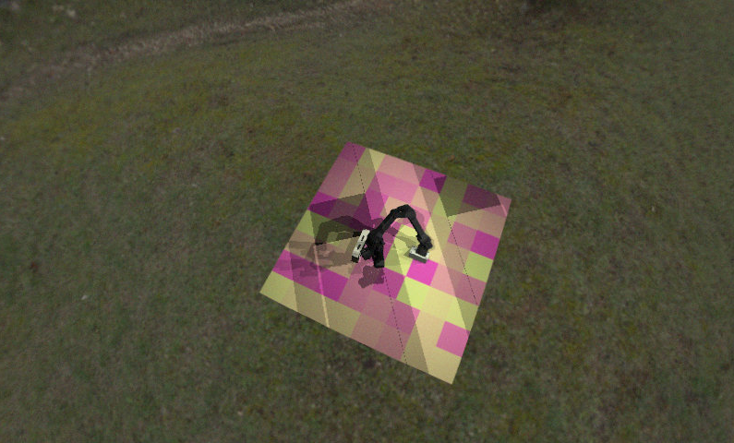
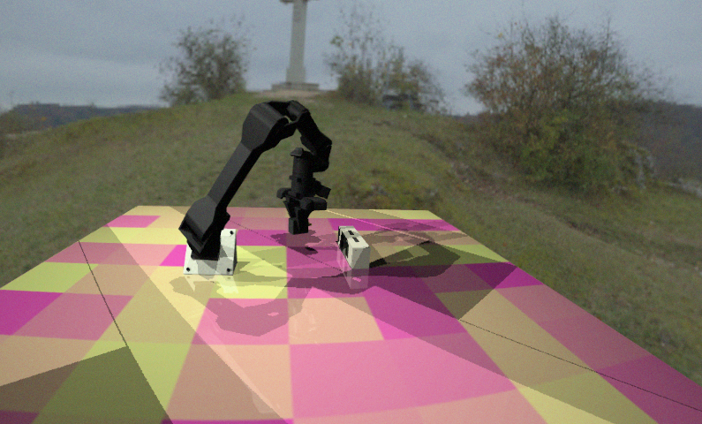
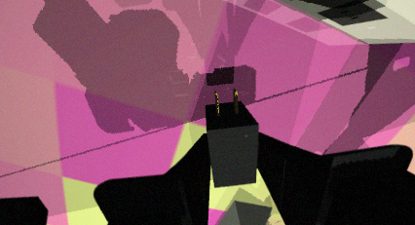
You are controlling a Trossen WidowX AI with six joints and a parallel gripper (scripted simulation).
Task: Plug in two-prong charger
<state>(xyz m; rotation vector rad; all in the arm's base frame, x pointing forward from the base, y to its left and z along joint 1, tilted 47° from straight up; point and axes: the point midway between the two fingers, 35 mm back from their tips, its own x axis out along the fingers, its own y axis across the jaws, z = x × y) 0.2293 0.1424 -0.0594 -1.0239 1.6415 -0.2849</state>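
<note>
While gripper (image 3: 233,196) stands closed on dark charger (image 3: 232,148), fingers press its two sides, about third open. Two gold prongs (image 3: 226,101) point away from wrist camera, above pink-and-yellow checkered mat (image 2: 343,367). In exterior view, charger hangs off mat, left of white power strip (image 2: 353,247), near but apart. Arm base (image 2: 211,252) sits further left. Right outlet: cannot tell which from here.

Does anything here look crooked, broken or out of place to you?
Nothing stands out. The gripper is shut on the dark charger, whose two prongs look straight and unbent. The white power strip sits squarely on the patterned floor, apart from the charger.
</note>
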